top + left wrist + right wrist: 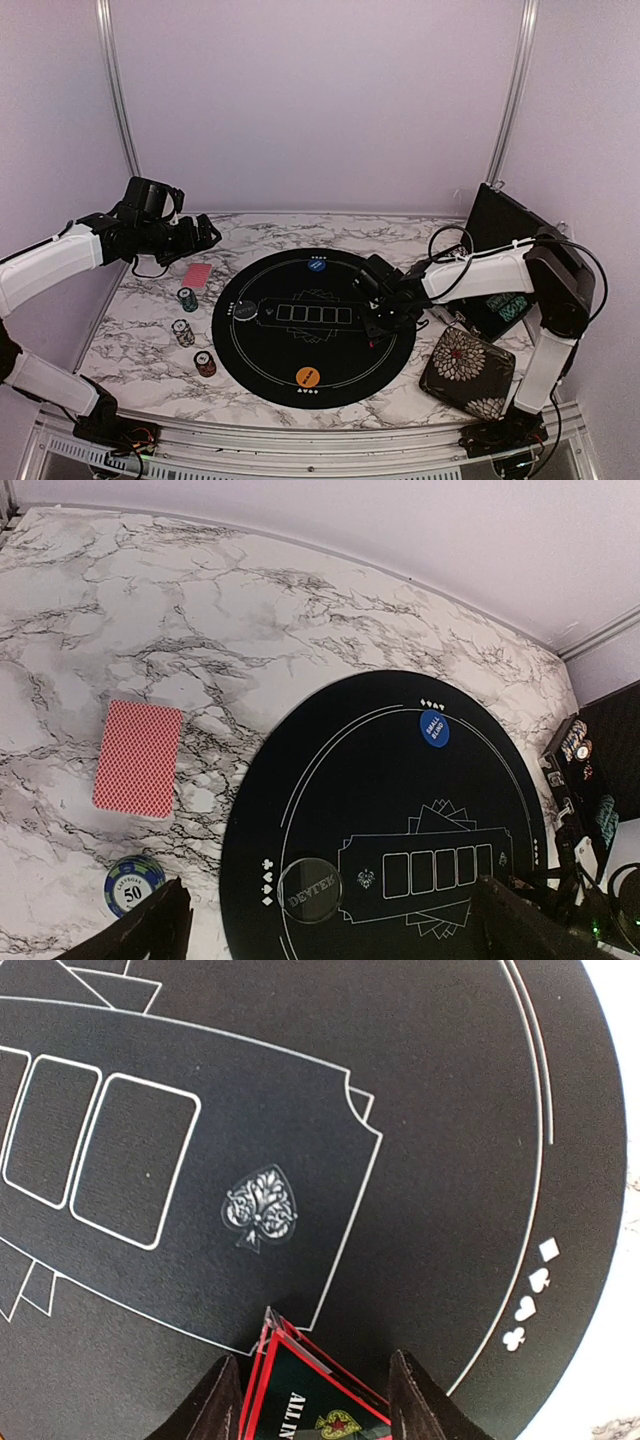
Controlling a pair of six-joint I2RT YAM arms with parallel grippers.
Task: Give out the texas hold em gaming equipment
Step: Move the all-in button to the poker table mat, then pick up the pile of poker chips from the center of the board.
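My right gripper (315,1405) is shut on a red-edged black triangle (300,1390) marked "ALL IN", held just above the right part of the round black mat (440,1140). From above, that gripper (378,320) hovers at the end of the mat's row of card outlines. My left gripper (205,236) hangs open and empty over the table's back left. Below it lie a pink-backed card (138,758) and a blue chip stack (133,885). On the mat sit a blue disc (433,727), a dark "DEALER" disc (310,888) and an orange disc (308,377). Three chip stacks (184,332) line the mat's left side.
A floral square pouch (467,372) lies at the front right, close to the right arm's base. An open black case (505,262) stands at the back right with chips inside. White walls and metal posts enclose the marble table (150,330).
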